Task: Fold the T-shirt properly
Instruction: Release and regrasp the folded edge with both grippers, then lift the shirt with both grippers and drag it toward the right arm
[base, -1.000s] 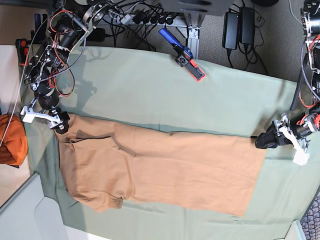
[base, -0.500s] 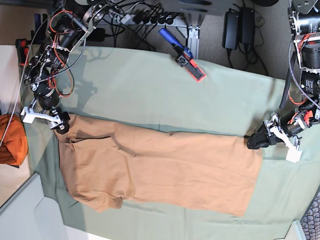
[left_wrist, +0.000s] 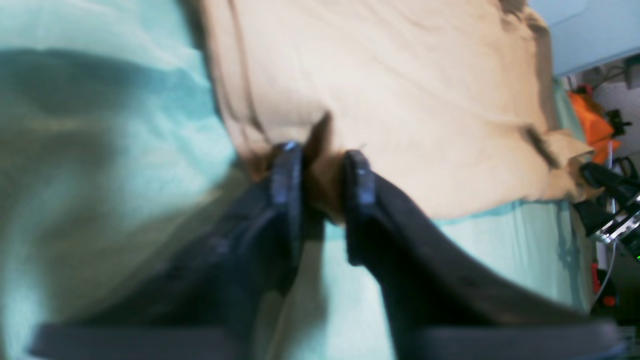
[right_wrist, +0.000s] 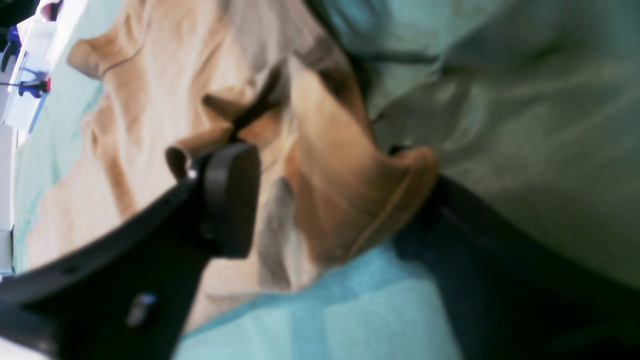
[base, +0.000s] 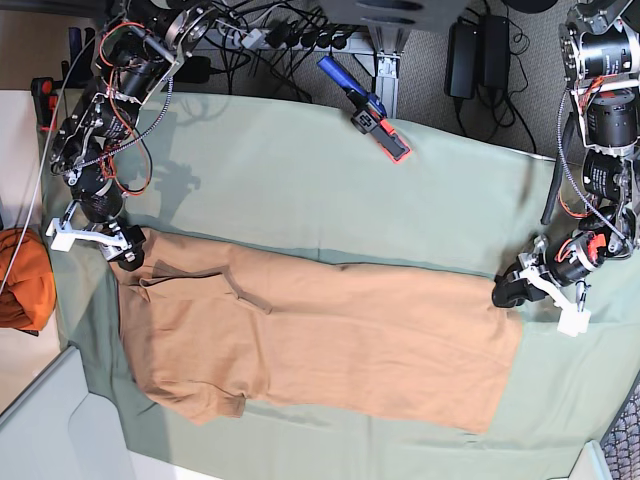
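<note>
Orange cloth bundle (base: 22, 280) sits at the far left edge of the base view, off the green sheet (base: 300, 170). Just right of it, the right gripper (base: 128, 250) meets the upper left corner of the T-shirt (base: 320, 340); its wrist view shows the jaws wide apart, with a raised fold of tan fabric between them and not pinched. The T-shirt lies flat across the sheet, long side running left to right, a sleeve at the lower left. Farther back, a blue and red tool (base: 370, 112) rests on the sheet's far edge. At the right end, the left gripper (base: 507, 291) has its jaws drawn narrow, clamping a bunched bit of the shirt's hem corner.
</note>
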